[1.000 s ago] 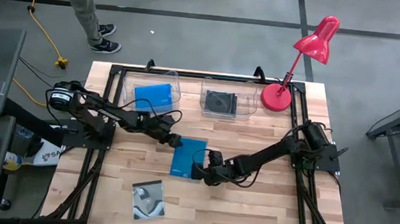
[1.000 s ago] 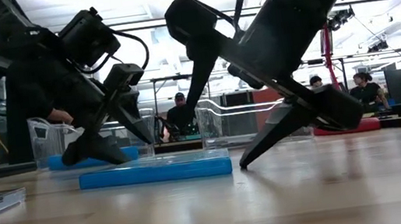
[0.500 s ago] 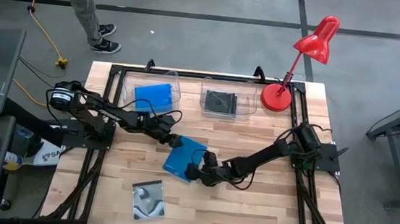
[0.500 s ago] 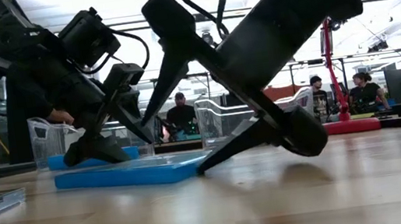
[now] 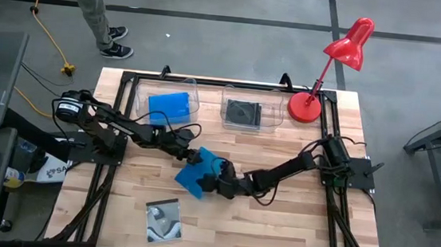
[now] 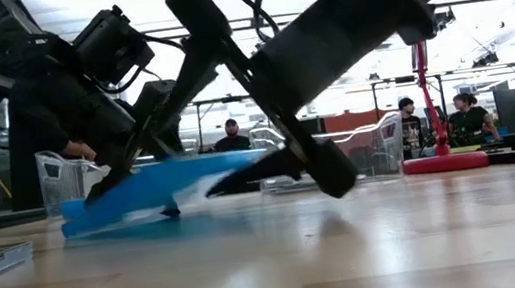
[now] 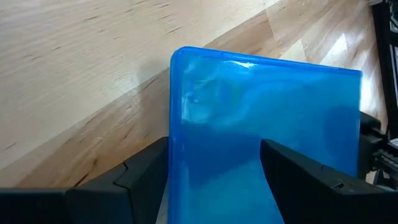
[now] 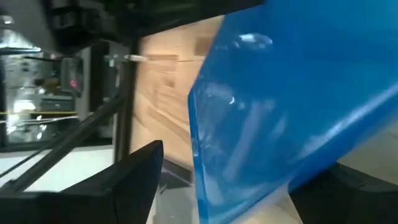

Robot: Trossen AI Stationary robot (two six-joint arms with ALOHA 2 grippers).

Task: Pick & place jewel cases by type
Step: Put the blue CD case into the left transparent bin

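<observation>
Low view: bright blue jewel case point(image 6: 157, 185) tilts off table point(image 6: 353, 252), both arms' wide jaws straddling its edges

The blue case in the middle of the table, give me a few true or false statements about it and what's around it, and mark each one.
1. The blue case lies flat on the table. False: one edge is raised, tilted in the low view.
2. Both hands are at that case. True: left hand, right hand.
3. The left tub holds a blue case. True.
4. The right tub is empty. False: a black case lies inside.
5. A silvery swirl case lies near the front edge. True.
</observation>
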